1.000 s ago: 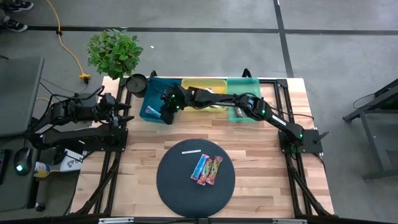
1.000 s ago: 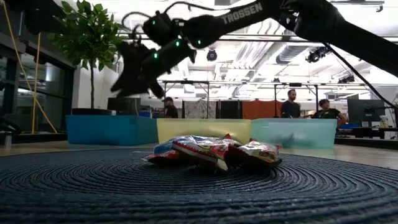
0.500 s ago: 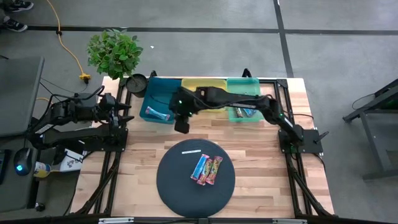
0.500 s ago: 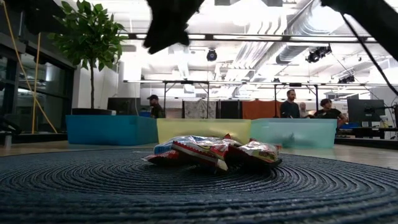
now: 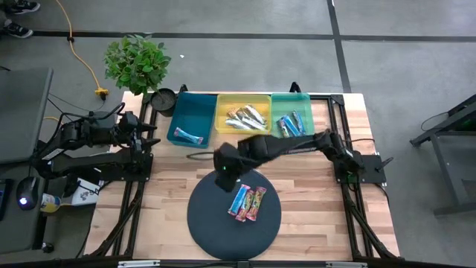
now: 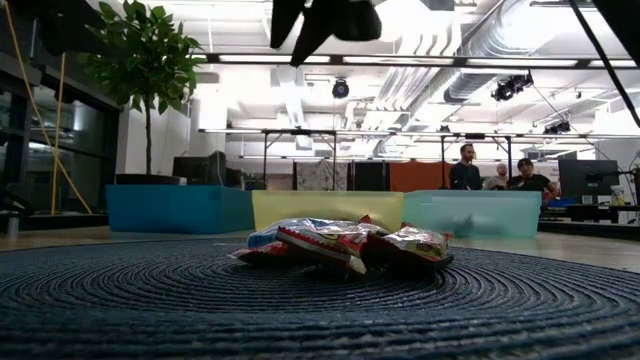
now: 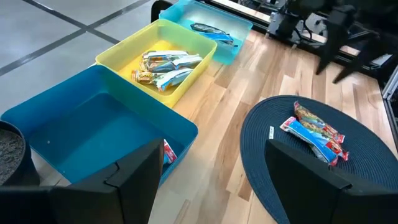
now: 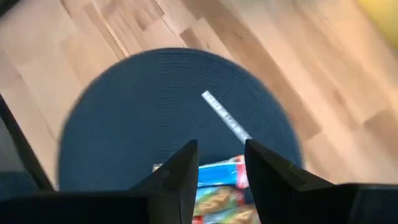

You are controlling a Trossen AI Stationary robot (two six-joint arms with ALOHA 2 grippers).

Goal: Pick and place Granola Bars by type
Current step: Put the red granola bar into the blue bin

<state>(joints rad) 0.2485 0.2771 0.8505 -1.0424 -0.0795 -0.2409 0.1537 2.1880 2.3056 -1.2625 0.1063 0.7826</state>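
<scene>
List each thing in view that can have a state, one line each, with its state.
Right hand: open, empty, above the mat's edge.
Left hand: open, waiting at the table's left.
Blue bin: holds one bar.
Yellow bin: holds several bars.
Green bin: holds bars.
Mat: three bars left on it.

Three rectangular plastic bins: dark-blue (image 5: pixel 192 119), yellow (image 5: pixel 223 104), teal (image 5: pixel 306 104). Three shiny-wrapped granola bars (image 5: pixel 247 202) on one round dark woven mat (image 5: pixel 208 216). One potted green plant (image 5: pixel 136 63). Two dark robot arms.

a potted plant (image 5: pixel 136 62) stands off the table's far left corner, people (image 6: pixel 465 166) sit beyond
</scene>
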